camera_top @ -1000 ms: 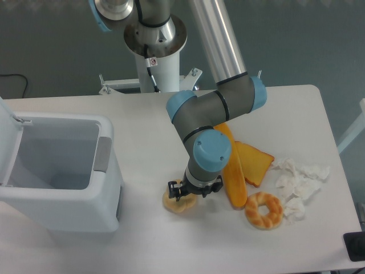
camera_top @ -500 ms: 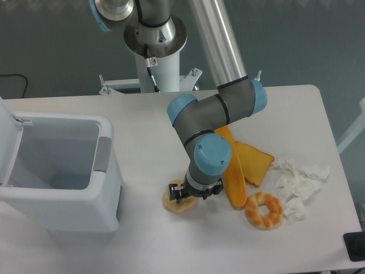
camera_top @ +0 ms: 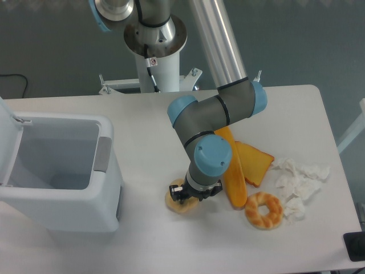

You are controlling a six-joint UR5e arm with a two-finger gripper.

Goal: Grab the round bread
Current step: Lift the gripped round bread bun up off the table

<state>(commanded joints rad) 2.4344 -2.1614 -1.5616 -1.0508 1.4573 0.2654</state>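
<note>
Gripper (camera_top: pixel 183 193) down right over the round bread (camera_top: pixel 178 203) on the white table (camera_top: pixel 142 137) left of the baguette (camera_top: pixel 234 171), bun directly beneath; jaws partly open, fingers closing on it.

white bin (camera_top: pixel 57 171), ring bread (camera_top: pixel 264 210), crumpled tissues (camera_top: pixel 299 182)

You have bare desk (camera_top: pixel 142 137) to the left of the round bread (camera_top: pixel 178 203) and in front of it, up to the white bin (camera_top: pixel 57 171). On its right the long orange loaf (camera_top: pixel 232 174) lies close by, with the ring bread (camera_top: pixel 264 210) and crumpled paper (camera_top: pixel 299 184) beyond.
</note>
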